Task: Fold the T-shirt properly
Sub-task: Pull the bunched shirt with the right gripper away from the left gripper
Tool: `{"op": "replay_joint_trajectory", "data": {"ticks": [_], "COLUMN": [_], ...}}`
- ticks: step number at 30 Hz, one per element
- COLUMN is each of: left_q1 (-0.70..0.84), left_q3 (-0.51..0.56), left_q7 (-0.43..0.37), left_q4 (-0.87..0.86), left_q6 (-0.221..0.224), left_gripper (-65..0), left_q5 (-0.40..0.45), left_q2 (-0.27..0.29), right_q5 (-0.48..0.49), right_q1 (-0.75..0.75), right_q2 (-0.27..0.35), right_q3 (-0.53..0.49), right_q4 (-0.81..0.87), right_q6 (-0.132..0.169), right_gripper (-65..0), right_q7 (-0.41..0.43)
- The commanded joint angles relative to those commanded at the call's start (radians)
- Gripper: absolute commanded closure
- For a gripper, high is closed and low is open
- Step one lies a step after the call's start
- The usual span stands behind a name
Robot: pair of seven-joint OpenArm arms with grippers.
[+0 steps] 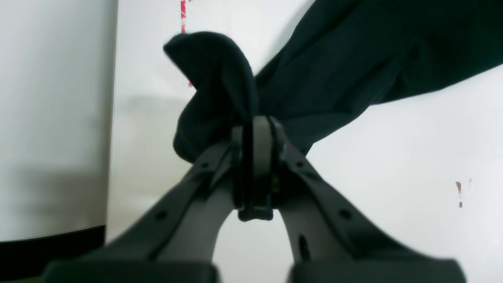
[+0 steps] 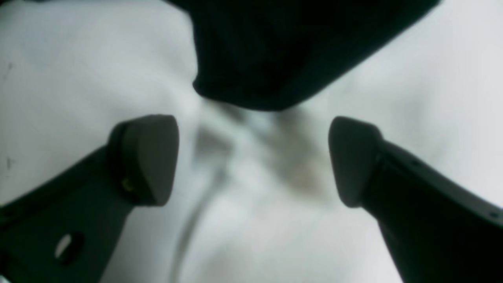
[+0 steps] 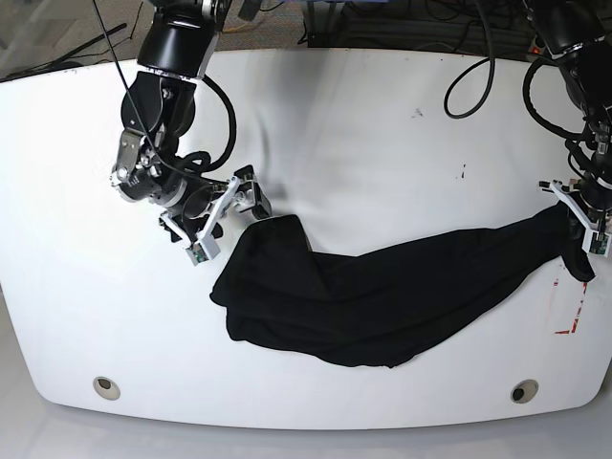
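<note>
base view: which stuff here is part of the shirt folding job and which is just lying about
Part of the job:
T-shirt, black, crumpled across the table
left end effector, shut on a bunch of the T-shirt
right end effector, open beside the T-shirt's other end

Just there:
table
red tape marks near the table's edge
cables

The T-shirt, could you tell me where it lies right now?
In the base view the T-shirt sprawls across the table's near half, one end pinched in the left hand, the other beside the open right hand.
</note>
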Motion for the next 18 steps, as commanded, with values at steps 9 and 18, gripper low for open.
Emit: {"op": "replay_joint_trajectory", "data": {"ticks": [9,18], "left_q1": [0.002,0.002], "left_q3": [0.0,0.0], "left_q7": [0.0,0.0], "left_q4": [-0.02,-0.018], "left_q6": [0.0,0.0], "left_gripper": [0.0,0.0], "left_q5": [0.0,0.0], "left_q2": [0.003,0.003], "right_q5": [-0.011,-0.011], "right_q1": [0.02,0.061], "right_q2": [-0.034,-0.005], "right_q3": [-0.104,-0.11], "right_q4": [-0.114,-0.222], "right_q6": [0.0,-0.062], "right_gripper": [-48.2,-48.2], "right_q7": [0.112,0.222]}}
